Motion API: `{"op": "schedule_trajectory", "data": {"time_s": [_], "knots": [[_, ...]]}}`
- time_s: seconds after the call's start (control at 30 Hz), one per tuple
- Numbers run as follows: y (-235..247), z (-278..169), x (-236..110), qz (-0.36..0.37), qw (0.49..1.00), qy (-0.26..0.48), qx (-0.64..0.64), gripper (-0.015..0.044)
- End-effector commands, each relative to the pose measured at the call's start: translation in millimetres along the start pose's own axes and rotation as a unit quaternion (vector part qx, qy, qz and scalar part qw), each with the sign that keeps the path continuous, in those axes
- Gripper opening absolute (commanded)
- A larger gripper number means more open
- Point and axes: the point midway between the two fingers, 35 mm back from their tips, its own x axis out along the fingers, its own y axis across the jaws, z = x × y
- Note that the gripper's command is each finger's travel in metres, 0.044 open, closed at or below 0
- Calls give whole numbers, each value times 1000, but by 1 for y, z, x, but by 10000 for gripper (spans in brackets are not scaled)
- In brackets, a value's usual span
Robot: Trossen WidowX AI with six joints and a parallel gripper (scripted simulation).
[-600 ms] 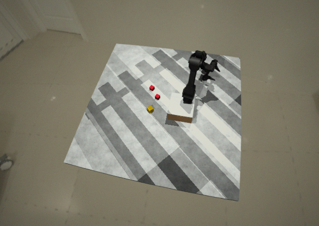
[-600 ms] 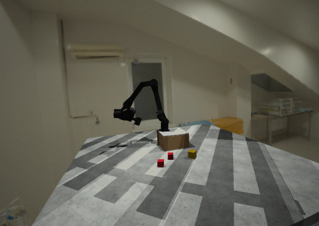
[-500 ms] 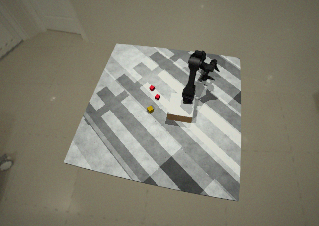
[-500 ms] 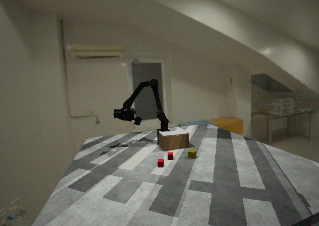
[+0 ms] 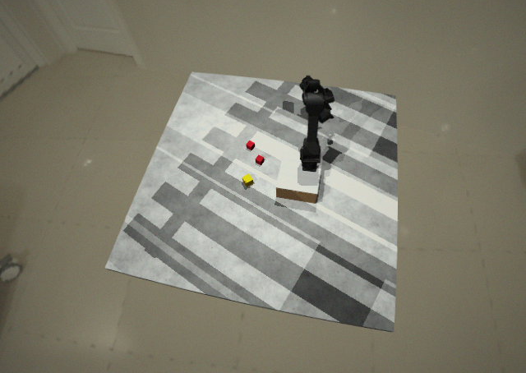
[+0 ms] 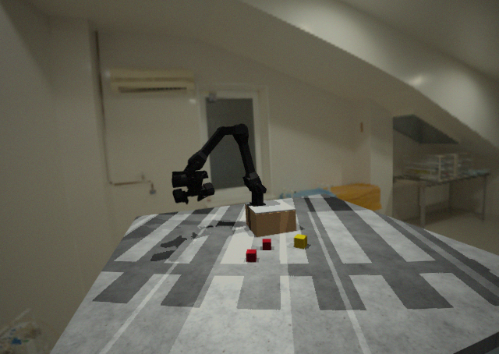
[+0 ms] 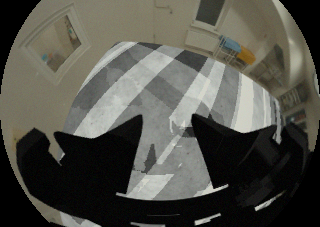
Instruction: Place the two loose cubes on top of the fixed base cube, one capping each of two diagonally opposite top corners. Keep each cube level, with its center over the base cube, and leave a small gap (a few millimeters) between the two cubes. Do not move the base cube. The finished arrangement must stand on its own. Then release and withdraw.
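Two red cubes (image 5: 250,145) (image 5: 259,159) (image 6: 251,255) (image 6: 266,243) and a yellow cube (image 5: 247,179) (image 6: 300,241) stand apart from one another on the grey striped mat (image 5: 255,254) (image 6: 257,302), to one side of the arm's pedestal. My gripper (image 5: 327,108) (image 6: 193,196) (image 7: 167,118) hangs in the air on the other side of the pedestal, far from the cubes. Its fingers are apart with nothing between them. The wrist view shows only striped mat and the room past the fingers, no cube.
The arm stands on a brown box with a white top (image 5: 297,195) (image 6: 270,223) near the mat's middle. The mat's edges drop to a beige floor. A door, shelves and a yellow bin (image 6: 356,192) stand far behind.
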Motion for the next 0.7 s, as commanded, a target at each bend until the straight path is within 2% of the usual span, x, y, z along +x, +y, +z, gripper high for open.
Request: {"op": "schedule_trajectory", "data": {"time_s": [0.0, 0.17, 0.33, 0.5, 0.67], "knots": [[22, -35, -31, 50, 990, 40, -128, 265], [36, -78, -70, 109, 952, 75, -278, 265], [39, -123, -111, 167, 885, 100, -422, 265], [31, -168, -153, 223, 793, 114, -556, 265], [12, -212, -194, 276, 675, 120, -673, 265]]}}
